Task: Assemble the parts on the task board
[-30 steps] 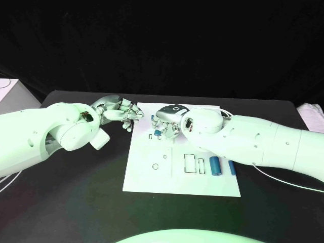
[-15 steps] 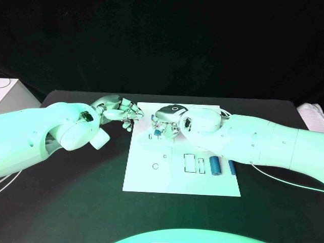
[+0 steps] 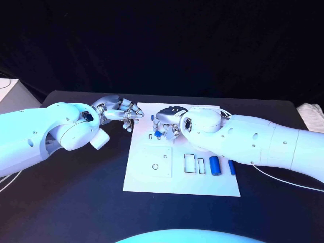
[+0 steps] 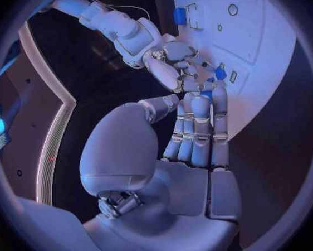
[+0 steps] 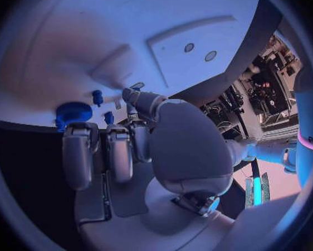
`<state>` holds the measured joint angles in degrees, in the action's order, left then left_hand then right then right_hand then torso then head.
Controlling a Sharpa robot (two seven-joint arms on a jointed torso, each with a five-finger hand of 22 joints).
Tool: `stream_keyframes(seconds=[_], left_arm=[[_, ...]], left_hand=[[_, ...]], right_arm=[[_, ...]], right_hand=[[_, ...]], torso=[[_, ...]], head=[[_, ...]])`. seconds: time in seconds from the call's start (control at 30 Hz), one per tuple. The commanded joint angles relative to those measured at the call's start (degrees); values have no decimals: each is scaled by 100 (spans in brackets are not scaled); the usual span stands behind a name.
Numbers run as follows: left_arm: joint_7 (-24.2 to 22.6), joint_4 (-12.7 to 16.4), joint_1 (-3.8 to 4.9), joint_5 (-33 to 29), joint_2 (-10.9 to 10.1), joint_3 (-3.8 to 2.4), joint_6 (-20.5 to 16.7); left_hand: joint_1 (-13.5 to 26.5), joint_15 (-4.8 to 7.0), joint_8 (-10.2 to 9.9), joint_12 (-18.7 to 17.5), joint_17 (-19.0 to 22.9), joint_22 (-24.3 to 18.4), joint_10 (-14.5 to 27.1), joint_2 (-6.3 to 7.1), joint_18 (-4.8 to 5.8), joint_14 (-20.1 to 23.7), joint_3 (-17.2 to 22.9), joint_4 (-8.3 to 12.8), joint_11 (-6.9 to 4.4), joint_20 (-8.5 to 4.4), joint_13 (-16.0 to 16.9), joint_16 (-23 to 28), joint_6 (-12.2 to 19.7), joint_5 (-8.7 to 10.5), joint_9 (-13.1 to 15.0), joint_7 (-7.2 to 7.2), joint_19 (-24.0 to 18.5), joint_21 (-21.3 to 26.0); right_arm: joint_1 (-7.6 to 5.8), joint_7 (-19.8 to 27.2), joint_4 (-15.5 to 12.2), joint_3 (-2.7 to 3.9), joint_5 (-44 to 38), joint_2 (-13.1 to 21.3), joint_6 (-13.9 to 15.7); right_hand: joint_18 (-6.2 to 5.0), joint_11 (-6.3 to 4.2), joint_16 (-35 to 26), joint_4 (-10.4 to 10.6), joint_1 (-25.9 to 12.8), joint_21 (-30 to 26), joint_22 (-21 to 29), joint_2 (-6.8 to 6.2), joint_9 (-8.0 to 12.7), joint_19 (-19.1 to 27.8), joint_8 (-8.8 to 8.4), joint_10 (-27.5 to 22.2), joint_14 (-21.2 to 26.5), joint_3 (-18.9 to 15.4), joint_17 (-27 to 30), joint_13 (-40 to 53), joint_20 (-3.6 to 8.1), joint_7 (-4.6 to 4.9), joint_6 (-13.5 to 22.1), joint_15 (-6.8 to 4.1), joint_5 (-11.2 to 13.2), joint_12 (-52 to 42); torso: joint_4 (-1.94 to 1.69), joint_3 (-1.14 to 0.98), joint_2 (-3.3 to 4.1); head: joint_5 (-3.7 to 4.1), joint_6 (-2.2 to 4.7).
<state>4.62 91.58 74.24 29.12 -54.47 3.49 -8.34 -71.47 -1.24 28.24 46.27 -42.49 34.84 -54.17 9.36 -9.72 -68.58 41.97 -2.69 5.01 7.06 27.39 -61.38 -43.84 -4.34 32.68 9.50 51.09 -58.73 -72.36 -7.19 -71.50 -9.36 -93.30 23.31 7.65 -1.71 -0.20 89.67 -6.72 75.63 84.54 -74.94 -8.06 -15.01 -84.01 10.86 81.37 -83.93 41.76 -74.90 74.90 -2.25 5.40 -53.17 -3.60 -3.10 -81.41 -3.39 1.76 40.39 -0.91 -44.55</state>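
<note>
White board, blue parts, both silver hands working its far end.

The left hand (image 3: 120, 114) sits at the far left edge of the task board (image 3: 155, 179); its fingers are curled together, and whether they pinch anything I cannot tell. Just to its right, the right hand (image 3: 165, 126) hangs low over the board's far end with a small blue part (image 3: 158, 133) between its fingertips, apparently pinched and being brought to a seat there. Nearer the robot and right of that hand, a blue cylinder (image 3: 215, 165) and a thinner blue piece (image 3: 232, 167) lie loose beside open rectangular slots (image 3: 194, 163). By my judgement the assembly is only partly done: one part is in hand, at least two wait, and several recesses look unfilled.
</note>
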Motion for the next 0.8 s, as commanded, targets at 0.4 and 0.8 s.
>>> stream_keyframes(seconds=[0.4,0.8], left_arm=[[-9,5,5,-28,-3,-5,63],[2,1,5,-25,-7,-5,76]], left_hand=[[2,1,-16,-34,8,-7,4,2,-83,10,-22,-2,7,16,-9,29,-13,13,-8,35,-13,26],[2,1,-16,-34,8,-7,4,2,-83,10,-22,-2,7,16,-9,29,-13,13,-8,35,-13,26]], right_arm=[[13,-78,-170,-21,-4,125,-45],[24,-136,-285,-21,79,244,344]], right_hand=[[57,133,33,-38,-177,56,-1266,-2,-40,-386,74,29,-607,-69,-1510,673,-49,121,-169,92,27,-42],[62,210,33,3,-311,73,-1277,-69,-27,-397,15,46,-607,-237,-1510,672,-121,160,-103,158,27,-49]], torso=[[-2,-2,1],[-5,0,2]], head=[[10,8],[7,1]])
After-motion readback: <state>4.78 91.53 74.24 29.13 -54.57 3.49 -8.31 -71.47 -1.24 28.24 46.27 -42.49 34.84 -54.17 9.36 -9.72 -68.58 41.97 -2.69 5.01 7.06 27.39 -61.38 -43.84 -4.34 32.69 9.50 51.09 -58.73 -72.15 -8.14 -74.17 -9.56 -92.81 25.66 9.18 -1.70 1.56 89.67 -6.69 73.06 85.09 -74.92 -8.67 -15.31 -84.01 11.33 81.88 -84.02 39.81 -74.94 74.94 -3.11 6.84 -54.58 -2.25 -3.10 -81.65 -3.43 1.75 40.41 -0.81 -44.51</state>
